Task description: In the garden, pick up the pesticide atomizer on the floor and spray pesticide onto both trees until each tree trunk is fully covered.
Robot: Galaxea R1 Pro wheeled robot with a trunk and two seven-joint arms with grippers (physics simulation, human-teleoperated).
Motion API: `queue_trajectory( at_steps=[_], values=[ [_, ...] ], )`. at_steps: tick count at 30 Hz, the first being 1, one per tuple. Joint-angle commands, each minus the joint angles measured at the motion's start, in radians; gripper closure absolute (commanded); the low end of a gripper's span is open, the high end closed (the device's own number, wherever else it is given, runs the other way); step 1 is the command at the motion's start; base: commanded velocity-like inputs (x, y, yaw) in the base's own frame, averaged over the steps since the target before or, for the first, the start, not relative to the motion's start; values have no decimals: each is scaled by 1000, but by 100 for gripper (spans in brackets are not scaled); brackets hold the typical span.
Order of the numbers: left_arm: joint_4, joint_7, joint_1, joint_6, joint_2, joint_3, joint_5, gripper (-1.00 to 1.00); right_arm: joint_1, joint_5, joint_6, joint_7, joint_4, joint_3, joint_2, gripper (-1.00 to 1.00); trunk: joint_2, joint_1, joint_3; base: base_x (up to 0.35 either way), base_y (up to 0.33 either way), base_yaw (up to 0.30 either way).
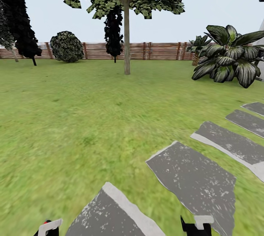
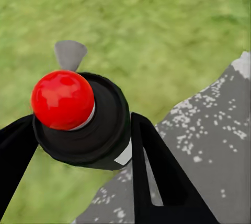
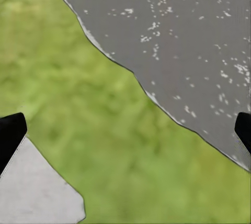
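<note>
Holding a red-capped black object (image 2: 78,117), left end effector (image 2: 78,145); no writing.

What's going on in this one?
The robot is on the lawn beside grey stepping slabs. Its left gripper holds a dark round object with a red knob, possibly the atomizer. The right gripper is open and empty. A pale-trunked tree stands well ahead, near the fence.

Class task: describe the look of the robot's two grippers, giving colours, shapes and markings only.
The left gripper has flat black fingers, with a glossy red ball on a round black housing between them. The right gripper shows black fingertips.
</note>
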State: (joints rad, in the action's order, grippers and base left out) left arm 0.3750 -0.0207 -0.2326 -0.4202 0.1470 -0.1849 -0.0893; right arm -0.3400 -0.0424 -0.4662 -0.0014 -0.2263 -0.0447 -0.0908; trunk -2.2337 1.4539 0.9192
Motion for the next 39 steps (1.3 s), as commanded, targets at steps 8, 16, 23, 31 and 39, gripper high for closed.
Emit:
queue_trajectory(
  at_steps=[8, 16, 23, 31, 39],
  values=[
    [-1, 1, -1, -3, 0, 2, -9, 100, -1, -4, -3, 0, 1, -4, 0, -100, 0, 0, 1, 339, 0, 0],
    [-1, 1, -1, -3, 0, 2, -9, 100, -1, -4, -3, 0, 1, -4, 0, -100, 0, 0, 1, 339, 0, 0],
    [0, 1, -1, -5, 0, 2, -9, 100, -1, -4, -3, 0, 1, -4, 0, -100, 0, 0, 1, 339, 0, 0],
    [0, 1, -1, -5, 0, 2, -9, 100, -1, -4, -3, 0, 1, -4, 0, -100, 0, 0, 1, 339, 0, 0],
    [1, 1, -1, -5, 0, 2, -9, 100, -1, -4, -3, 0, 1, -4, 0, -100, 0, 0, 1, 339, 0, 0]
  ],
)
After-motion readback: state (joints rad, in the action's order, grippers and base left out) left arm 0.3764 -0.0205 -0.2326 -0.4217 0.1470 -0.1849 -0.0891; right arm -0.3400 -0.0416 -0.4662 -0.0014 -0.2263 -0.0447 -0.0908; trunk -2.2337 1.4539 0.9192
